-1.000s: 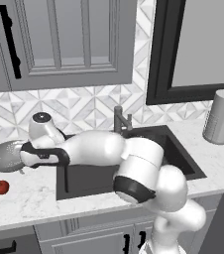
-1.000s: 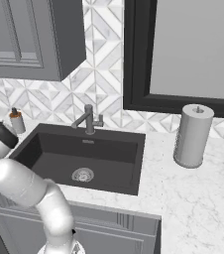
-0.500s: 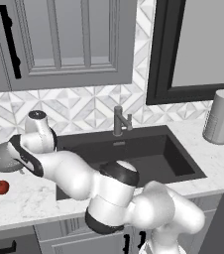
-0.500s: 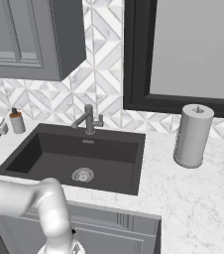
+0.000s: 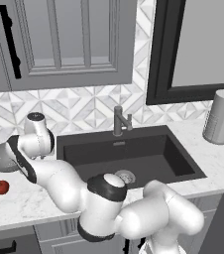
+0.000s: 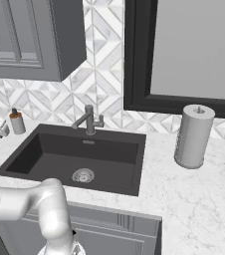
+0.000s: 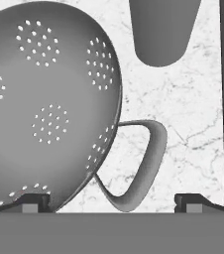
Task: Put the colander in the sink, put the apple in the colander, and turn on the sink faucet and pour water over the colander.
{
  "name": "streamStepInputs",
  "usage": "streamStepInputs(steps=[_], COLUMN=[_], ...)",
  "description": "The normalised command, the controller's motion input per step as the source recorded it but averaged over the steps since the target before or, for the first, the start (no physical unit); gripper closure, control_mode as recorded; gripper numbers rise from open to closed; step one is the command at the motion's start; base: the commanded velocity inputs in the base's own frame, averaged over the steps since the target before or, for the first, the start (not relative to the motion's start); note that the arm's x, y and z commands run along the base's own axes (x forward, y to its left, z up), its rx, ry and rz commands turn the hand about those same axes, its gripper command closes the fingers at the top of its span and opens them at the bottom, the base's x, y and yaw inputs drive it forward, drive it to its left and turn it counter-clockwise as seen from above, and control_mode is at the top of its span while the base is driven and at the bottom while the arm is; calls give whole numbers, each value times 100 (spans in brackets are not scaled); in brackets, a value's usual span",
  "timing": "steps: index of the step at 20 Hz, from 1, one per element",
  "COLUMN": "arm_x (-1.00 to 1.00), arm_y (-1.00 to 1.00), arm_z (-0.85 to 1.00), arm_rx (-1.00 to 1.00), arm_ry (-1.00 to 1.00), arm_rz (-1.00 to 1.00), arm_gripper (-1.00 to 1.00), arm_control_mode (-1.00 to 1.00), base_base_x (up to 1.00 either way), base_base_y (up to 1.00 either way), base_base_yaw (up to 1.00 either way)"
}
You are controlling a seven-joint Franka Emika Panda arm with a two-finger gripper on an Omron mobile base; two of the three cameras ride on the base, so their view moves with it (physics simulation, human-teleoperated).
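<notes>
Swung further left, the open fingers (image 7: 112,202) straddle the colander (image 7: 47,106) handle, tips cut off.

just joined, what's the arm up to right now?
The white arm is reaching left over the marble counter toward the round silvery perforated metal colander. In the hand view the gripper is open, with one loop handle lying between the fingers. Nothing is grasped yet. The small red apple sits on the counter nearby, and the dark charcoal sink holds nothing.
</notes>
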Motion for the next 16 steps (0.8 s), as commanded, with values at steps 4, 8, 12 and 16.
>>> streamStepInputs(steps=[4, 8, 12, 16], arm_x=[13, 19, 15, 10], arm_y=[0, 1, 7, 0], arm_z=[-25, -5, 0, -6], arm_rx=[0, 0, 0, 0], arm_ry=[0, 0, 0, 0], arm_rz=[0, 0, 0, 0], arm_gripper=[-100, -100, -100, -100], arm_control_mode=[-100, -100, -100, -100], base_base_x=[0, 0, 0, 0], base_base_y=[0, 0, 0, 0], base_base_yaw=[0, 0, 0, 0])
